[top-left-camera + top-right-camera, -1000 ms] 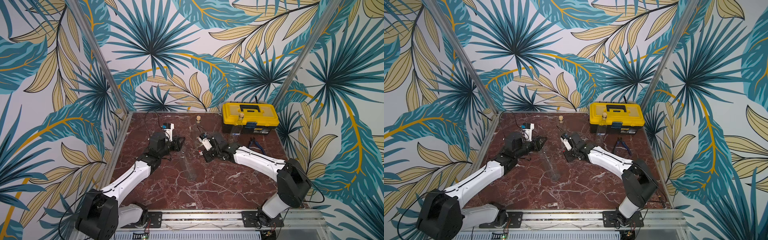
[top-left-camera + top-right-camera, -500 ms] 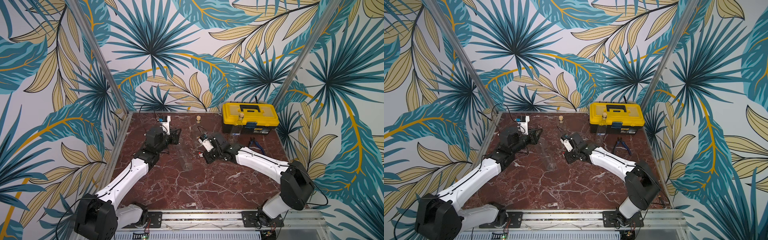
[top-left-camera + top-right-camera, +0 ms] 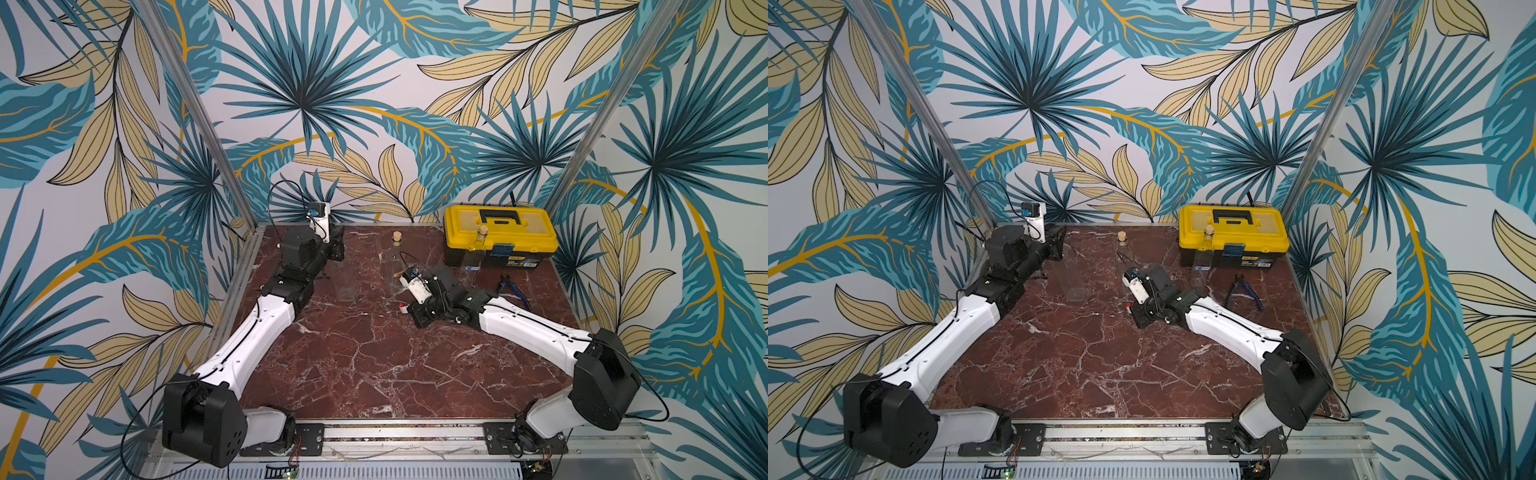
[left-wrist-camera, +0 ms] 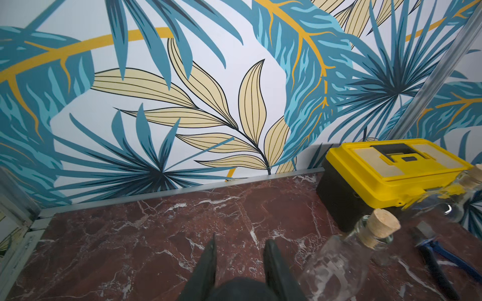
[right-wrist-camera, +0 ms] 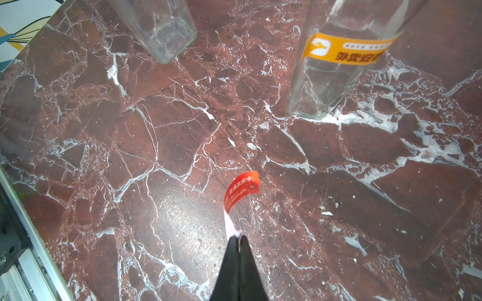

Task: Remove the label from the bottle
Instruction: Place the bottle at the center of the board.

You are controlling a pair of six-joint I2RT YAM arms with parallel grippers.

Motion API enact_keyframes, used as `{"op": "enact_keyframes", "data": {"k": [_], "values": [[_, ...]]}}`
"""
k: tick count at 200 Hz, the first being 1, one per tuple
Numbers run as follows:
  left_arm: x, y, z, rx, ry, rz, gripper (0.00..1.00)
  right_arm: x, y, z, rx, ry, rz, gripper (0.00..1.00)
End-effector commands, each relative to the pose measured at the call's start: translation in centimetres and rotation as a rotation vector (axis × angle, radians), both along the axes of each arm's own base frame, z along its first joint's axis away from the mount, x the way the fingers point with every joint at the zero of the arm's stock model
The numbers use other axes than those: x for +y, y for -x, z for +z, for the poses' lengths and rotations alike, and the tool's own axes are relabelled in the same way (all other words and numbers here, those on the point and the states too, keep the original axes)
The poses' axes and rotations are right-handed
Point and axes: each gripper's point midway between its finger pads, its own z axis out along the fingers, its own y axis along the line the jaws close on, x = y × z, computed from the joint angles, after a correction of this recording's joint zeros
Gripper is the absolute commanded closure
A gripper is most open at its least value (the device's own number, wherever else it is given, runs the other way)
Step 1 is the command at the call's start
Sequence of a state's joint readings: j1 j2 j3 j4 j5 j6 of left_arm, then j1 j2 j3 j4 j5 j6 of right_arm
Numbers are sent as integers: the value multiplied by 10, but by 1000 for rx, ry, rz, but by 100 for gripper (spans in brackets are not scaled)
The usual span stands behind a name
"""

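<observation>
The peel looks finished. The right tool (image 5: 238, 238) is pinched tight on the white end of the red label (image 5: 241, 191), which hangs free near the centre of the tabletop (image 3: 374, 365). Its long axis runs from the tips toward ten o'clock, curling. The bare bottle (image 3: 345, 278) is at eleven o'clock, near upright, neck up, where the left tool (image 4: 242, 238) seems clamped on it. The next move is probably to let the label drop aside.

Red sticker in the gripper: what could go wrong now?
The red label hangs by one end from the shut right gripper, so it might stick to the gripper instead of dropping. The bottle with the orange label stands close by; a careless swing could tip it.
</observation>
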State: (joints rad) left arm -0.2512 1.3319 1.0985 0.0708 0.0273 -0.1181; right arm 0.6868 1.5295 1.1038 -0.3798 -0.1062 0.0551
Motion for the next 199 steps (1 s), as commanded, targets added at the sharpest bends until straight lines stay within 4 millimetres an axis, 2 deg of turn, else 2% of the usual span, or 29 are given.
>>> {"op": "enact_keyframes", "data": {"k": [1,32,72,97,150,199], "values": [[14,-16,25,-83,-43,43,100,-4,6,-8,22,12,14,100],[21,-32,17,-95,-92,80,100,-3,5,-10,25,10,13,100],[42,-49,13,-136,-51,145,100,-2,4,-14,34,9,13,100],[44,-57,7,-139,-36,150,100,-2,2,-16,36,10,10,100],[48,-63,-19,-125,-23,166,100,-3,-1,-20,39,15,2,100],[47,-60,-40,-102,-11,161,100,-2,-2,-23,48,14,2,100]]}}
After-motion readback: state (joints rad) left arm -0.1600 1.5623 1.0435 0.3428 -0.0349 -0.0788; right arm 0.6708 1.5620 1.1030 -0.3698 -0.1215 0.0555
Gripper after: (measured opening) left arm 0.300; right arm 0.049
